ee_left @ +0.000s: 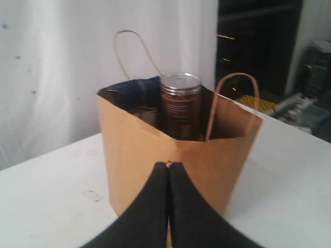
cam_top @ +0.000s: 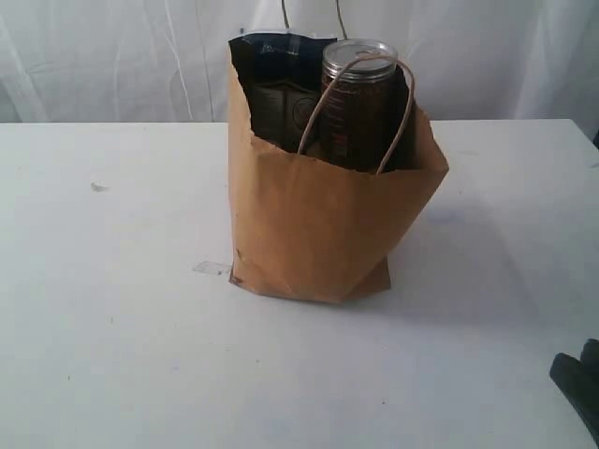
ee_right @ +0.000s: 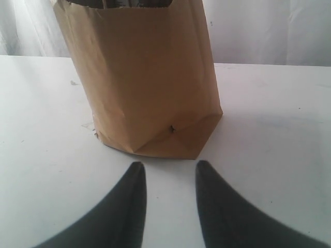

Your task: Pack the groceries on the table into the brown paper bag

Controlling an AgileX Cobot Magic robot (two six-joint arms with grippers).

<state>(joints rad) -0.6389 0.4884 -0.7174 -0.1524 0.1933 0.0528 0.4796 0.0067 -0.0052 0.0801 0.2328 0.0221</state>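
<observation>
Staged test bay in what looks like a lab or workshop.
A bare white tabletop (cam_top: 112, 355) with a few small marks stands against a hung white curtain (cam_top: 112, 56). Past the curtain's edge, the left wrist view shows a dark rack (ee_left: 253, 57) and blurred grey equipment (ee_left: 316, 64), too soft to identify.

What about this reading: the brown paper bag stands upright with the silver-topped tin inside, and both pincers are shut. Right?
Not quite. The right wrist view shows the right pincer open, jaws apart; only the left pincer is shut. The brown paper bag does stand upright with the silver-topped tin inside.
</observation>
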